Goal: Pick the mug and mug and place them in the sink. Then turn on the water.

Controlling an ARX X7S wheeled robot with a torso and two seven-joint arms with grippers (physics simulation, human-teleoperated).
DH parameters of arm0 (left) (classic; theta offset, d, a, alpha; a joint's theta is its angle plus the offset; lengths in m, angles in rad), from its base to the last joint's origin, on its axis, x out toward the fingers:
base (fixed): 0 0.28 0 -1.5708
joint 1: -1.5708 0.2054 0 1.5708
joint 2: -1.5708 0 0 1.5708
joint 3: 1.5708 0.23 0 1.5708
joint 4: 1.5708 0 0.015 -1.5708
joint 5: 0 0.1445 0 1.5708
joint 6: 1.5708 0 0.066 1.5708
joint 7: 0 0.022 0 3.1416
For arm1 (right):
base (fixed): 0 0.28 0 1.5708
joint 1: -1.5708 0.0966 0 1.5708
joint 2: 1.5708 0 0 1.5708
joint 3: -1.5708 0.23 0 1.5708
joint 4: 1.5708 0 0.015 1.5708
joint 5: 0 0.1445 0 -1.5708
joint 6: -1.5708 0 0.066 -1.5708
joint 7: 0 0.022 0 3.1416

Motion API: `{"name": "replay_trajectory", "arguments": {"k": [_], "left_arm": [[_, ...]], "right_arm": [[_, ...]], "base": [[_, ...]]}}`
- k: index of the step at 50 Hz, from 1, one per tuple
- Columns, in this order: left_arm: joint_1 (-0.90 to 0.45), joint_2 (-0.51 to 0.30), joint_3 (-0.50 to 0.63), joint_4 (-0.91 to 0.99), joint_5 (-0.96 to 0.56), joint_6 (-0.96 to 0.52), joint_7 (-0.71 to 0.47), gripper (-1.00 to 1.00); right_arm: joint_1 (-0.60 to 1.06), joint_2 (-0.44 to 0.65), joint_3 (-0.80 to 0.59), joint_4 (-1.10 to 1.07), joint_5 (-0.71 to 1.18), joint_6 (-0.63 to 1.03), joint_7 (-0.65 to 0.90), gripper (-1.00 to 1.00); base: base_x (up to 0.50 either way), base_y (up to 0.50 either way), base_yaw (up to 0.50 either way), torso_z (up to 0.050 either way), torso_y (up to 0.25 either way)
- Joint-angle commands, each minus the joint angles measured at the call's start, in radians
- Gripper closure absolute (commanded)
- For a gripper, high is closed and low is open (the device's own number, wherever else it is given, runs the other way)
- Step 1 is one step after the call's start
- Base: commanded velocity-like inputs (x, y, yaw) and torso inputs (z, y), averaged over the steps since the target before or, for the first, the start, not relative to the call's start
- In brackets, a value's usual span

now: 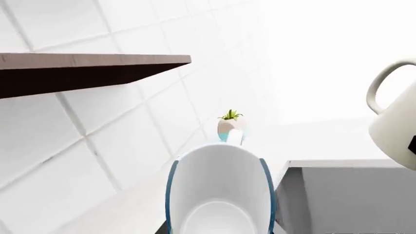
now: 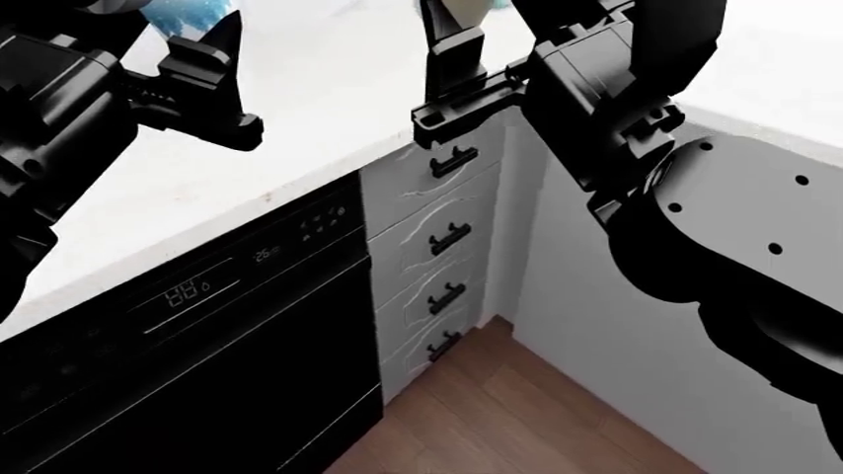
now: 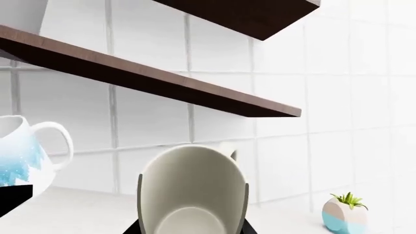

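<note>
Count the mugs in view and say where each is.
2. The blue-patterned mug sits in the left end effector; the cream mug sits in the right end effector. Both are held above the counter. Others may be out of view.

Both arms raised, fingers (image 2: 211, 69) closed.

white tiled wall (image 3: 312, 63) | dark wooden shelves (image 3: 162, 80) | wood floor (image 2: 527, 425) | black dishwasher (image 2: 197, 346)

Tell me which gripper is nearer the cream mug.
Right. The right gripper holds the cream mug; the left gripper, holding the patterned mug, sits apart beside it.
</note>
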Motion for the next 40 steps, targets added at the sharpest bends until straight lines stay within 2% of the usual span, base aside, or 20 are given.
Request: {"name": "replay_trajectory", "arguments": {"k": [1, 40], "left_arm": [[-0.006, -0.001, -0.005, -0.002, -0.004, 0.005, -0.01, 1.0], [-0.001, -0.008, -0.007, 0.0, -0.001, 0.009, -0.007, 1.0]], "right_arm": [[0.004, 0.0, 0.008, -0.003, -0.026, 0.003, -0.007, 1.0], [0.007, -0.003, 0.001, -0.006, -0.036, 0.007, -0.01, 1.0]], "base": [[-0.08, -0.08, 0.5, 0.0, 0.0], [-0.07, -0.09, 0.5, 0.0, 0.0]]}}
